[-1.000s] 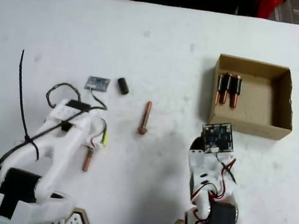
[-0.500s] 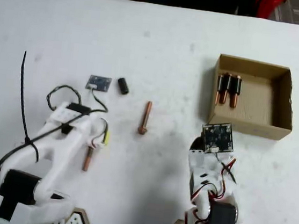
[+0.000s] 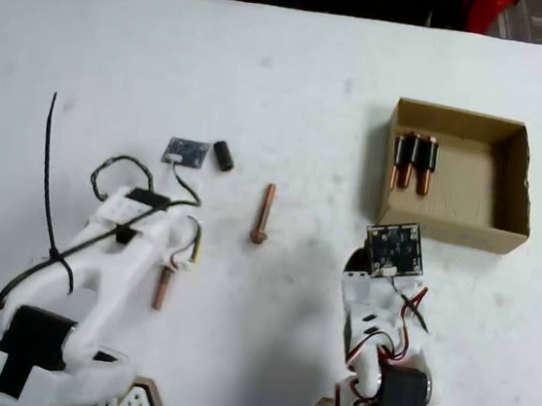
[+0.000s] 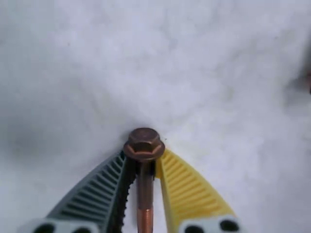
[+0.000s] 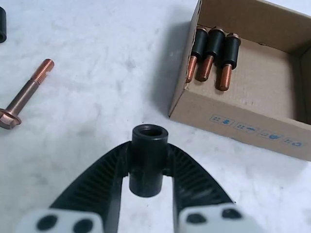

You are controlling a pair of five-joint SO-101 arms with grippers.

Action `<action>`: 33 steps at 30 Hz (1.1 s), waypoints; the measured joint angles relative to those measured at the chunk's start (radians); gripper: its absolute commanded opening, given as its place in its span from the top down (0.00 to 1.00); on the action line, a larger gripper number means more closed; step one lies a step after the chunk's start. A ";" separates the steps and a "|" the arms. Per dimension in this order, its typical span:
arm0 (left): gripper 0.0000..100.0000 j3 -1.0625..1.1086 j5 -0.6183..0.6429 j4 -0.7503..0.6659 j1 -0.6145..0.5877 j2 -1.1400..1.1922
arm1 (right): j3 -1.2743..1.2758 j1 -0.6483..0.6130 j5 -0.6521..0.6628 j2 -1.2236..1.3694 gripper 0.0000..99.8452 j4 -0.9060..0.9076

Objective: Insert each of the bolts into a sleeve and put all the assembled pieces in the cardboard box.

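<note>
Found the left gripper [image 4: 143,165] at the left of the table [image 3: 295,78], its grey and yellow fingers [image 4: 187,189] pinched narrow on a copper bolt [image 4: 144,150], hex head poking out past the tips, shank running back between them. Saw that bolt from above just right of the left arm's white shell, lengthwise toward the front. Made out a small circuit board [image 3: 186,152] farther back, wired to the left arm. Noted a loose sleeve [image 3: 223,154], black, just right of that board, well apart from the gripper. Spotted a second bolt [image 3: 264,213] flat on the white surface right of that sleeve, head toward the arms, touching nothing. Found the right gripper [image 5: 147,160] farther right, black fingers closed on a held sleeve [image 5: 147,170], open bore showing past the tips. Saw the cardboard box [image 3: 509,206] at far right, just beyond that gripper, open on top. Counted three sleeved bolts [image 5: 210,53] lying side by side against the box's left wall, threaded ends pointing toward the arms
</note>
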 measured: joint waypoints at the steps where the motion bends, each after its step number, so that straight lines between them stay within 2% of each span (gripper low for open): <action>1: 0.95 0.000 0.000 0.000 0.000 0.000 | 0.012 0.000 0.000 0.000 0.98 -0.005; 11: 0.95 0.000 0.000 -0.002 0.000 0.000 | 0.084 -0.009 0.000 0.000 0.98 -0.118; 17: 0.95 -0.078 0.000 0.025 -0.002 0.002 | 0.100 -0.152 0.000 0.000 0.98 -0.118; 27: 0.95 -0.442 0.000 0.509 -0.002 0.002 | 0.100 -0.316 0.072 0.000 0.98 -0.124; 33: 0.95 -0.669 0.000 0.667 -0.002 0.002 | 0.100 -0.422 0.072 0.000 0.98 -0.201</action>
